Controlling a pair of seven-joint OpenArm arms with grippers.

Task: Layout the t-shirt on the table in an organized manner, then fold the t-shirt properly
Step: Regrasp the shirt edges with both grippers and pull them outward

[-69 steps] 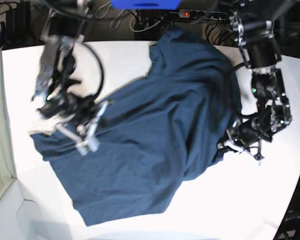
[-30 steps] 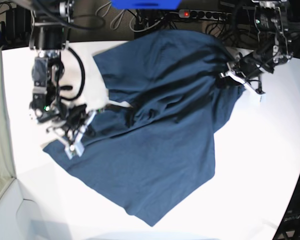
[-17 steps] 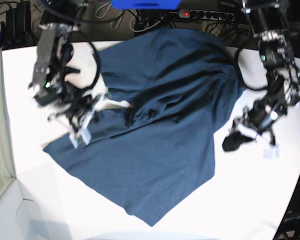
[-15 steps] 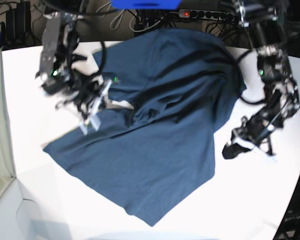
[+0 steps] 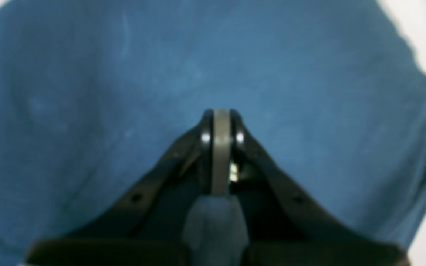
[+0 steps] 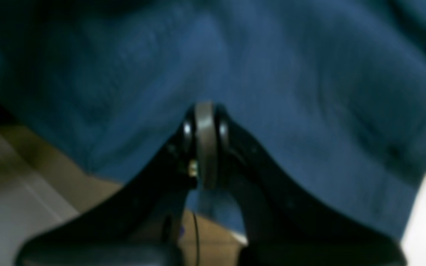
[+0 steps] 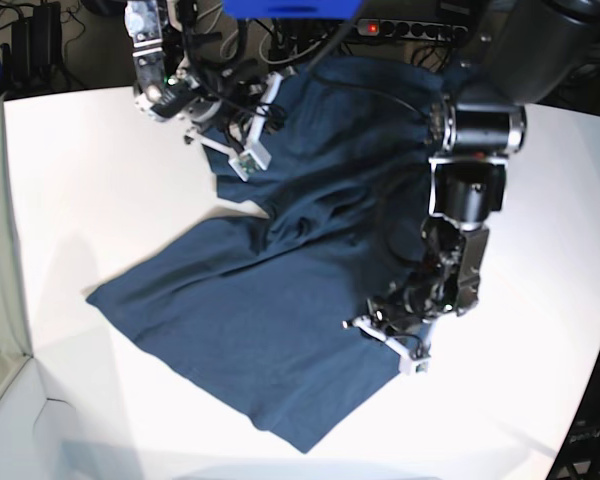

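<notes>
The white table point(image 7: 70, 190) carries the navy t-shirt point(image 7: 280, 290), spread rumpled from its far edge nearly to its near edge. The left gripper point(image 7: 392, 340) is over the shirt's right edge and the right gripper point(image 7: 242, 150) over its far-left part. Both have their jaws pressed together, holding nothing.

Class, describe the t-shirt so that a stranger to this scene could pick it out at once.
Start at the large white table. Sprawled across its middle, reaching the far edge, lies the t-shirt. It is the only cloth there: dark navy, rumpled at the far end, flatter at the near end.
</notes>
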